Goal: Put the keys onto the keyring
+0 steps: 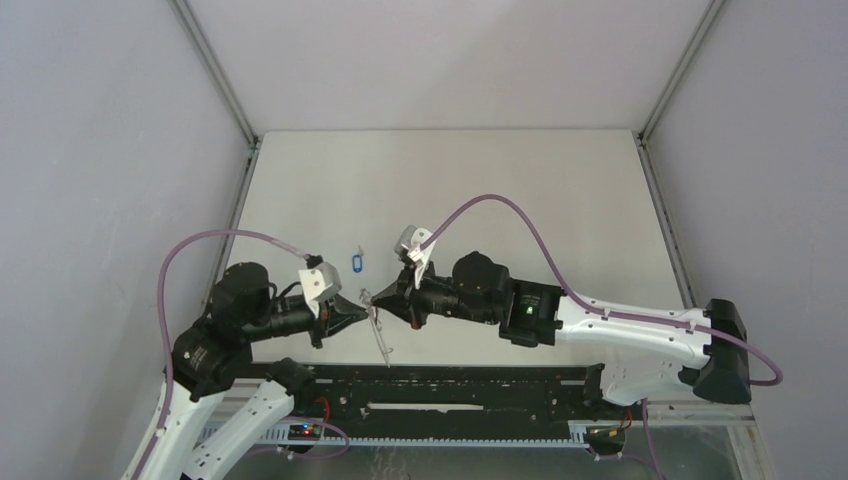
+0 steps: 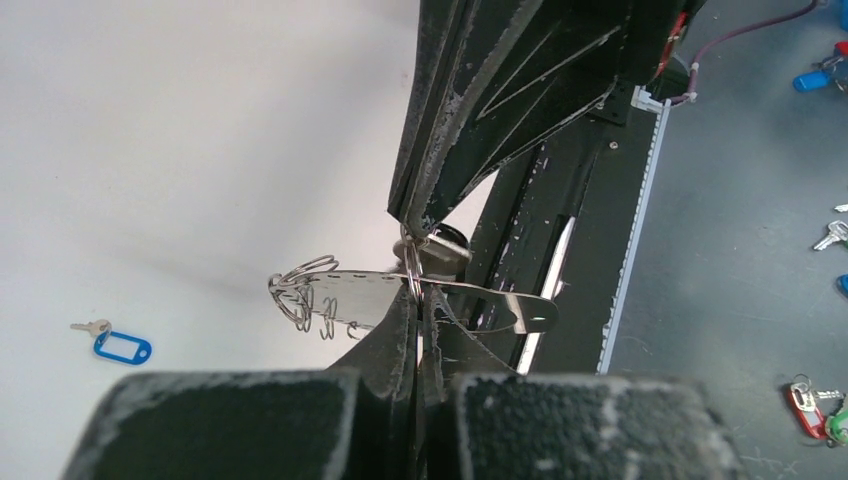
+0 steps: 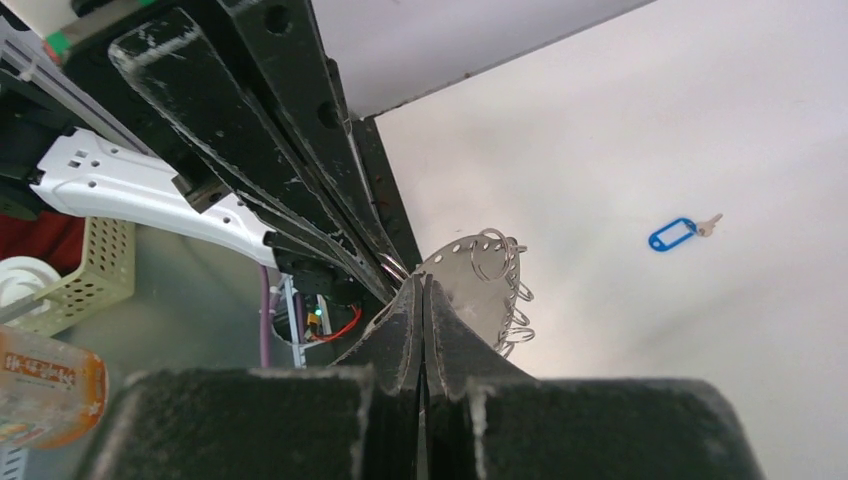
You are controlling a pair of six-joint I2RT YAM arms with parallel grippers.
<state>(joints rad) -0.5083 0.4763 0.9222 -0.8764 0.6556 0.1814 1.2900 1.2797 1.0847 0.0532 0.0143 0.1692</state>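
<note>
Roughly, threading step, I judge: hold the left hand [image 1: 360, 313] firm, pinching the keyring [image 2: 350, 296] in the air between both arms; right hand [image 3: 422, 286] pressed together beside a small ring [image 2: 412, 268], what it nips unclear; move slowly, thin wire likely slips; keyring is flat shiny metal, holes and wire rings along one edge; blue-tagged key [image 1: 358, 262] lies apart on the worktop [image 1: 500, 200].

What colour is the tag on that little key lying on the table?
Blue. The key tag shows best in the right wrist view.
</note>
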